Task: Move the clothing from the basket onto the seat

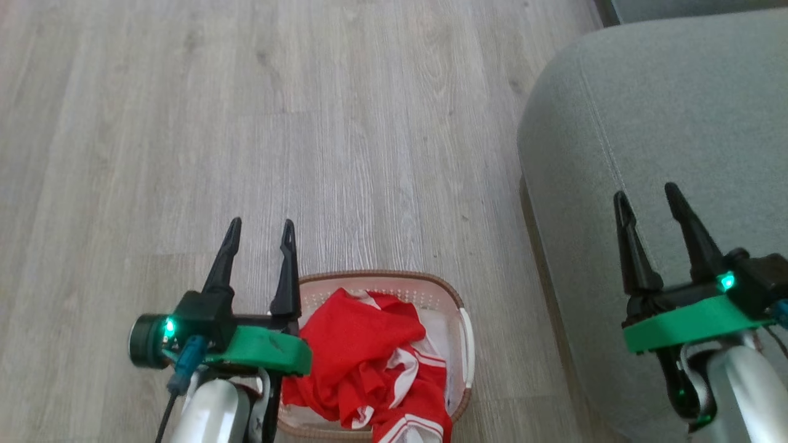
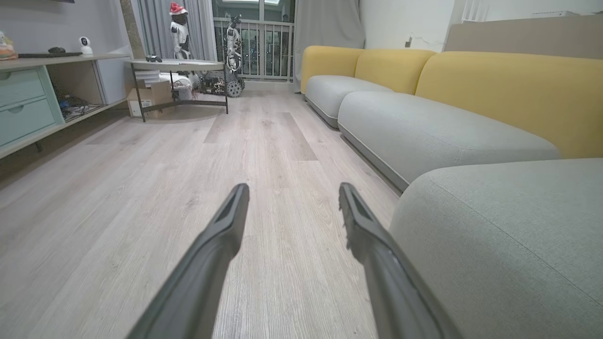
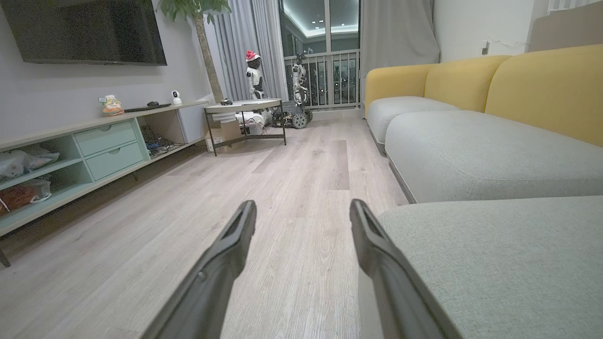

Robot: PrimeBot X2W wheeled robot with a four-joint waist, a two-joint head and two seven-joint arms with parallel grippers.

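Pale wood-plank floor (image 1: 369, 123) stretches ahead of you. On it, low in the head view, sits the basket (image 1: 394, 274), with a strip of floor between it and the seat (image 1: 677, 111) to its right. You can see the clothing (image 1: 363, 344) heaped inside the basket: bright red, crumpled, with white stripe trim toward the near rim. Your left gripper (image 1: 261, 221) hovers at the basket's left edge, fingers spread wide and holding nothing. Your right gripper (image 1: 644, 191) hangs over the seat, fingers likewise wide apart and empty.
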